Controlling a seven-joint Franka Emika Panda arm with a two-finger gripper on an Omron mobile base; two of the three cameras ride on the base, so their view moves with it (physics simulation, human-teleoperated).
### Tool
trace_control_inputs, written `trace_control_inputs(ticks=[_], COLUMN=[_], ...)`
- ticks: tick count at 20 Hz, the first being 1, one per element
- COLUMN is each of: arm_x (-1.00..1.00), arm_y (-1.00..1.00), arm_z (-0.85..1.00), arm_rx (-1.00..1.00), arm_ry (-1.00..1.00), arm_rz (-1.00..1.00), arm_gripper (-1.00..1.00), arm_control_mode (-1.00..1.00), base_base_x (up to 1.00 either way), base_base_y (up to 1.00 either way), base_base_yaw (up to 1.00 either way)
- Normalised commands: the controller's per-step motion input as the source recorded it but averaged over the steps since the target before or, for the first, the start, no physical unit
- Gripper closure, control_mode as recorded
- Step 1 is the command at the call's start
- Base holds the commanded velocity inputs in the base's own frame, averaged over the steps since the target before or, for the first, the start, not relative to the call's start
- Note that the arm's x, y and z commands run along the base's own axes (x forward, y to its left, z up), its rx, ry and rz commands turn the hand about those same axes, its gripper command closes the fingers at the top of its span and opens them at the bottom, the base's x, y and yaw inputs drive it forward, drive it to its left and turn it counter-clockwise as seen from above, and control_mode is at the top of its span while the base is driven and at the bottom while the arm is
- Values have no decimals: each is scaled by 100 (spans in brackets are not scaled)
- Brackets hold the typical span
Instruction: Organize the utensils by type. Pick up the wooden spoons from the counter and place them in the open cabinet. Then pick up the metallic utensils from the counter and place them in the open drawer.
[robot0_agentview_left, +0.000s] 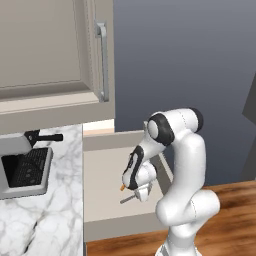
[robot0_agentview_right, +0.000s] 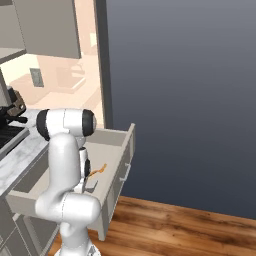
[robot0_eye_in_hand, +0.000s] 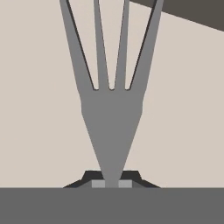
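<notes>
The gripper (robot0_agentview_left: 140, 192) hangs low over the open drawer (robot0_agentview_left: 105, 170), and its two fingers are clamped on the neck of the grey steel fork (robot0_eye_in_hand: 111, 109). In the hand view the fork points away from the hand, its four prongs spread over the plain beige bottom of the drawer. From the left base view the handle of the fork sticks out to the left of the hand. The orange fork (robot0_agentview_right: 100, 170) lies already inside the drawer, near the arm. The white marble counter (robot0_agentview_left: 55, 210) is beside the drawer, with a coffee machine (robot0_agentview_left: 22, 165) on it. Above, the cabinet (robot0_agentview_left: 50, 50) shows its steel bar handle.
</notes>
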Motion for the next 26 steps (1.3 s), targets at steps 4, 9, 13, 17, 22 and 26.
trace_control_inputs(ticks=[4,9,13,17,22,26], arm_x=[13,2,1,0,0,-1], arm_y=[0,0,0,-3,-11,-39], arm_z=[-23,-22,-7,10,37,55], arm_rx=[0,-1,0,0,3,22], arm_ry=[0,0,0,0,0,0], arm_rz=[0,0,0,5,11,22], arm_gripper=[100,-100,-100,-100,-100,-100], arm_control_mode=[-100,-100,-100,-100,-100,-100], base_base_x=[0,0,0,0,0,0], base_base_y=[0,0,0,0,0,0], base_base_yaw=[0,0,0,0,0,0])
